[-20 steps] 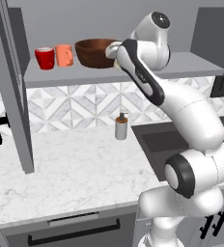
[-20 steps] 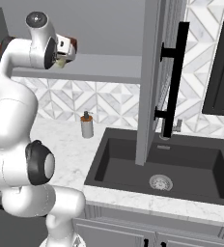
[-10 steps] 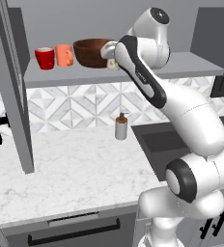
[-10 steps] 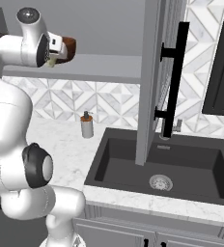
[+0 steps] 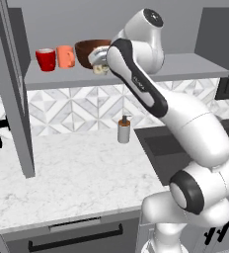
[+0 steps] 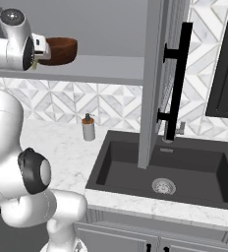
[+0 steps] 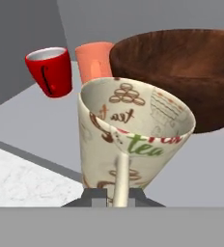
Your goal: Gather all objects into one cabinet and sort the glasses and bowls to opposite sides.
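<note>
Grey shelf (image 5: pixel 195 66) carries glossy red cup (image 5: pixel 46 59), orange cup (image 5: pixel 65 56) and wooden bowl (image 5: pixel 89 50). From the right I see my gripper (image 6: pixel 34 63) beside it. Hand view: fingers clamped on the patterned beige cup (image 7: pixel 133 132).

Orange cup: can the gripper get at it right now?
Probably not. The gripper is shut on the beige cup, which sits between it and the orange cup. That cup is also wedged between the red cup and the bowl.
</note>
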### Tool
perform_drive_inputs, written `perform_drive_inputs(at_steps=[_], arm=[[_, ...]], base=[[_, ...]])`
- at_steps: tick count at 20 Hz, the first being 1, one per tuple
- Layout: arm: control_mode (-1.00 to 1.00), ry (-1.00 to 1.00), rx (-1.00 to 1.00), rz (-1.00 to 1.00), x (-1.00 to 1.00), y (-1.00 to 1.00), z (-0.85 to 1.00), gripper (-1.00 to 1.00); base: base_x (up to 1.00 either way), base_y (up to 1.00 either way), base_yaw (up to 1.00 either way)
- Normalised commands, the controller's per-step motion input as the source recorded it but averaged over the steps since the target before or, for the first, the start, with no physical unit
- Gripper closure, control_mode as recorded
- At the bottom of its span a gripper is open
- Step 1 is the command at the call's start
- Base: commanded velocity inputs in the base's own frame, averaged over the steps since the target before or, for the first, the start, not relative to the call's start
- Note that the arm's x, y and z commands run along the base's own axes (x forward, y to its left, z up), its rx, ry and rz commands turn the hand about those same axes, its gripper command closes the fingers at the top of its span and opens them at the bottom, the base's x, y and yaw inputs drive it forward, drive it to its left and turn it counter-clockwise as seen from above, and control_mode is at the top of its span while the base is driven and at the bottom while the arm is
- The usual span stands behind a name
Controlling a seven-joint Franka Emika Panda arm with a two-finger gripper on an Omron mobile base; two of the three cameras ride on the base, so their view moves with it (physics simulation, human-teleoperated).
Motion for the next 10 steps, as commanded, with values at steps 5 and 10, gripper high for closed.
perform_drive_inputs(at_steps=[5,10], arm=[[-1.0,-0.1,-0.01,0.08,0.0,0.64,0.0,1.0],[-1.0,-0.02,-0.03,0.1,0.0,0.72,0.0,1.0]], base=[[0.0,0.0,0.0],[0.0,0.0,0.0]])
